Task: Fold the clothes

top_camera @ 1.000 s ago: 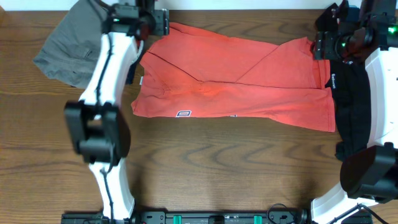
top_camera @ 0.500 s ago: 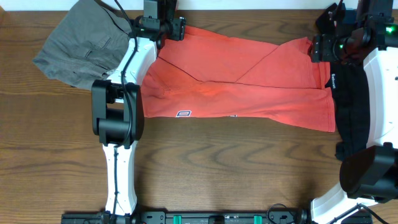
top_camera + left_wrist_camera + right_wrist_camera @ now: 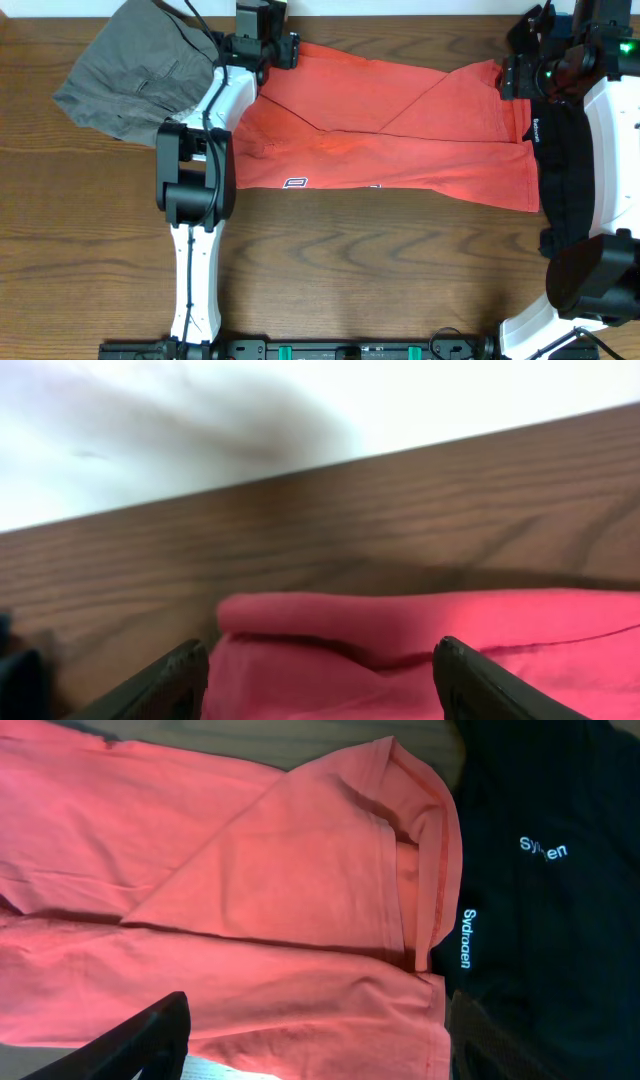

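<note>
Overhead: red shirt (image 3: 390,125) half-folded mid-table, between shorts (image 3: 130,70) and black shirt (image 3: 565,170). Left gripper (image 3: 268,40) and right gripper (image 3: 515,75) at far corners, likely staging next fold.
Left wrist: fingers (image 3: 175,680) spread, straddling shirt edge, nothing pinched.
Right wrist: fingers (image 3: 140,1035) spread over hem, empty.

A: Any writing you can read?

B: Only on the black shirt (image 3: 540,940). One pale blue word is printed on it twice, once running sideways near the hem. It begins "Sy" and ends "gen", perhaps "Sydrogen". The middle letters are unclear.

A: And the red T-shirt (image 3: 400,130)?

B: It has a small dark-edged patch (image 3: 294,183) near its lower edge, too small to read from above.
</note>
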You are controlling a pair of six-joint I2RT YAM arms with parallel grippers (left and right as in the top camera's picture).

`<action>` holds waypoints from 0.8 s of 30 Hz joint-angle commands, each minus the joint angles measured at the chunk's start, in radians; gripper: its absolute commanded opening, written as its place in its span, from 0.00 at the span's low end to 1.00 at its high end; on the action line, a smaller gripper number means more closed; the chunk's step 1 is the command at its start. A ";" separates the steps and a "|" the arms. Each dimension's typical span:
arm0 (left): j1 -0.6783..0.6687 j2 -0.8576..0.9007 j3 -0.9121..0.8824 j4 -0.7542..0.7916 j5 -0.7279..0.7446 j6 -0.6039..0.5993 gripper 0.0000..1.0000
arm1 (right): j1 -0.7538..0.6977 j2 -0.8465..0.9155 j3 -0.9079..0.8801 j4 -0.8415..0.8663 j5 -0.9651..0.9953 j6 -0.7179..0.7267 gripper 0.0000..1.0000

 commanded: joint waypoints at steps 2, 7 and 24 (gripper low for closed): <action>-0.011 0.035 0.031 0.010 -0.015 -0.016 0.73 | 0.009 -0.011 0.012 0.005 0.003 -0.013 0.81; -0.013 0.055 0.031 0.018 -0.015 -0.016 0.73 | 0.009 -0.009 0.012 0.005 0.003 -0.013 0.81; -0.013 0.090 0.031 -0.163 -0.015 -0.010 0.72 | 0.009 0.001 0.012 0.008 0.003 -0.013 0.82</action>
